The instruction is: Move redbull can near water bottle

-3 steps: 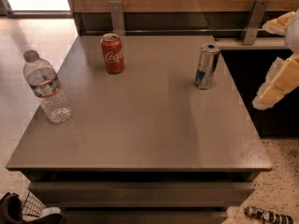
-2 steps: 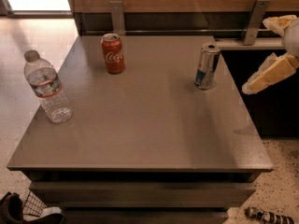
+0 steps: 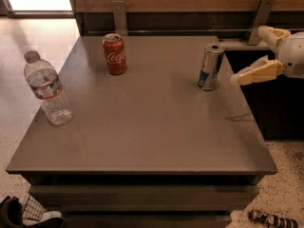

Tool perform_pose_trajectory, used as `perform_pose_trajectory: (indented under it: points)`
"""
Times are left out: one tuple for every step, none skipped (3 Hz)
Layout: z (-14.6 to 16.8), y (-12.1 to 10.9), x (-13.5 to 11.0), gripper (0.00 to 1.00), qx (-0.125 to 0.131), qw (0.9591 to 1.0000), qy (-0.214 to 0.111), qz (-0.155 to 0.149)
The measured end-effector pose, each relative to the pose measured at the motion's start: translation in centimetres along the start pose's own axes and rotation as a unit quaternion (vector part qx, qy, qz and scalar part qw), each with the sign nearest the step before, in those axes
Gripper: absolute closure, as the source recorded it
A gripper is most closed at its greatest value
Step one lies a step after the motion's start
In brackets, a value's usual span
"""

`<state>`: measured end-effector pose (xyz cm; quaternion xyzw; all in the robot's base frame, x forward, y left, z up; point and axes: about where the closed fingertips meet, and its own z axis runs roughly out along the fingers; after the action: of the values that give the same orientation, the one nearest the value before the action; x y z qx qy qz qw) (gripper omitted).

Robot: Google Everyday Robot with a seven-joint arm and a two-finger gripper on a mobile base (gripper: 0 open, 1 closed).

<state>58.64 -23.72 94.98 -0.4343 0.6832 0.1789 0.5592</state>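
Note:
The redbull can (image 3: pixel 210 66) is slim and silver with blue panels. It stands upright on the right rear part of the grey table (image 3: pixel 142 127). The water bottle (image 3: pixel 47 89) is clear with a grey cap and a red-and-blue label. It stands upright near the table's left edge. My gripper (image 3: pixel 247 54) comes in from the right edge of the camera view, a little right of the redbull can and apart from it. Its two cream fingers (image 3: pixel 254 73) are spread open and hold nothing.
A red Coca-Cola can (image 3: pixel 115 54) stands upright at the table's rear left centre. A wooden wall with metal brackets (image 3: pixel 119 15) runs behind the table. A dark gap lies right of the table. Small objects lie on the floor at the front corners.
My gripper has moved left and turned toward the redbull can, with its lower finger now closer to it. The cans and the bottle have not moved.

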Motion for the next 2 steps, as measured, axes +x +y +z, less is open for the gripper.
perform_pose_trajectory:
  points:
    - [2.4,0.2,0.8,0.00,-0.026,0.9932,-0.092,0.066]
    - [5.3,0.4,1.8,0.00,-0.053,0.9770,-0.166,0.124]
